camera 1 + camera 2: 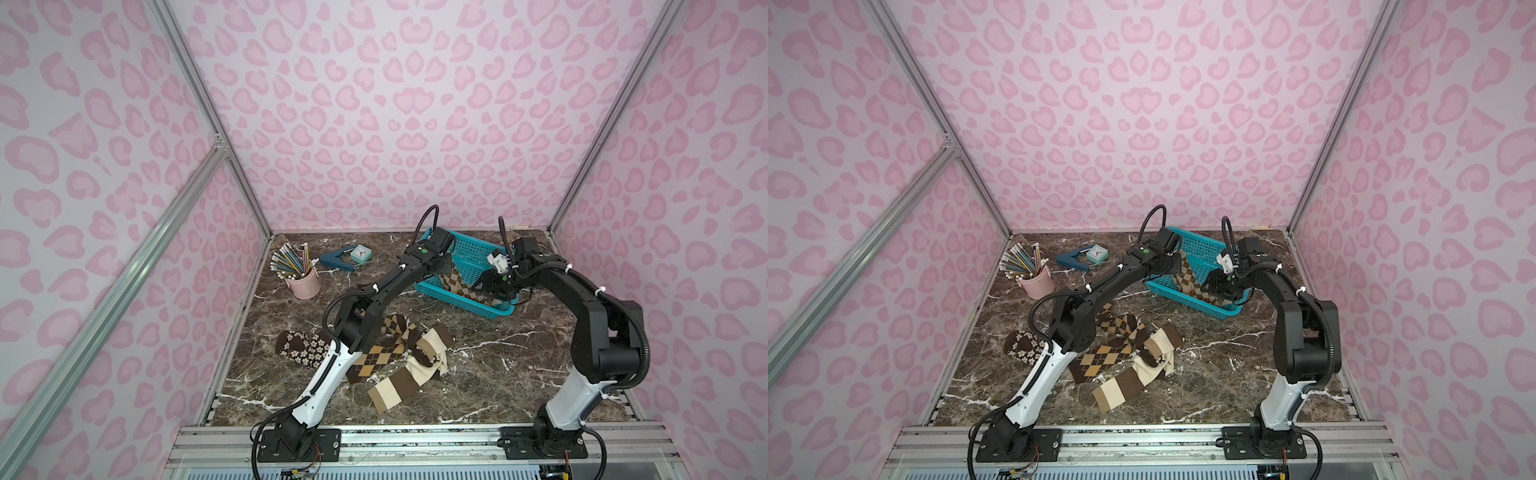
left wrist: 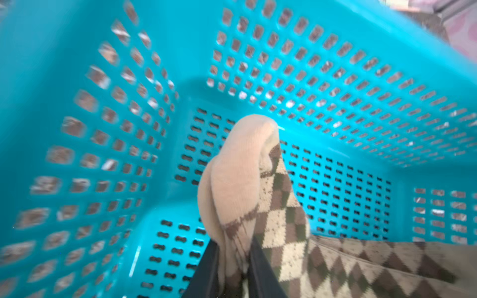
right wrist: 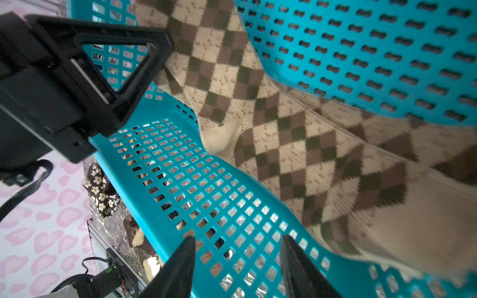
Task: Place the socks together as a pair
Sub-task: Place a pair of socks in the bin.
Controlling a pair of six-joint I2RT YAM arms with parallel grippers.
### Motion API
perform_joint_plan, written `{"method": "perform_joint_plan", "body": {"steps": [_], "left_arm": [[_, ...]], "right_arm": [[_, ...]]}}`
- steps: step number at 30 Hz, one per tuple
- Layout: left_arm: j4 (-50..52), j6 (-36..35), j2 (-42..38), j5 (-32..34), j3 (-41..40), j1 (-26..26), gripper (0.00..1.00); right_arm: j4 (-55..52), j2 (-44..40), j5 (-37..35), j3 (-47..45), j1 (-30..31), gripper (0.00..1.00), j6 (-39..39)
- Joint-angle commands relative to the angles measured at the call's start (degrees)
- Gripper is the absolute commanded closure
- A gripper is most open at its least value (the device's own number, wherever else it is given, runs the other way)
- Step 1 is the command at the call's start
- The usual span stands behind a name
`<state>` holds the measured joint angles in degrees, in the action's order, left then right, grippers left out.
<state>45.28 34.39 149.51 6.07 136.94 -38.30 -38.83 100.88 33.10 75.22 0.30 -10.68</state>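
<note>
1. Left pincer (image 2: 235,268) is clenched on the plain cream toe of a cream-and-brown argyle sock (image 2: 278,219), holding that end up inside the teal mesh basket (image 2: 77,77).
2. Well to that pincer's left on the marble bench (image 1: 519,353) stand a pink pencil cup (image 1: 303,282), then a blue stapler (image 1: 336,259) and a small teal clock (image 1: 360,253).
3. Well apart from both pincers, toward the arm bases, lies a heap of socks. A dark brown floral sock (image 1: 299,347) is leftmost, a tan argyle sock (image 1: 374,361) is next to it, and a cream-and-brown striped sock (image 1: 395,388) is rightmost. The left arm crosses over them.
4. From the left pincer the held sock runs down to the basket floor toward the right pincer. A second argyle sock (image 3: 402,139) of the same pattern lies under it.
5. The right pincer (image 3: 237,241) is released, its jaws apart with nothing between them. It hangs at the basket's near wall, just beside the socks' cuff ends.
</note>
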Motion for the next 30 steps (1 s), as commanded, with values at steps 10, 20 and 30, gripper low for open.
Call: {"method": "perform_joint_plan", "body": {"steps": [10,20,30], "left_arm": [[-3.63,1.44,-0.20,-2.85,-1.72,1.57,0.51],[-2.59,1.30,-10.92,-1.33,-4.40,2.95,0.02],[-5.95,2.20,-36.05,-4.56,-26.06,5.22,0.02]], "right_arm": [[1.68,-0.65,0.23,1.33,-1.82,0.39,-2.04],[0.77,-5.23,-2.22,1.83,-1.81,0.38,-3.68],[-2.15,-16.62,-1.72,-4.32,8.16,0.42,-5.67]]}}
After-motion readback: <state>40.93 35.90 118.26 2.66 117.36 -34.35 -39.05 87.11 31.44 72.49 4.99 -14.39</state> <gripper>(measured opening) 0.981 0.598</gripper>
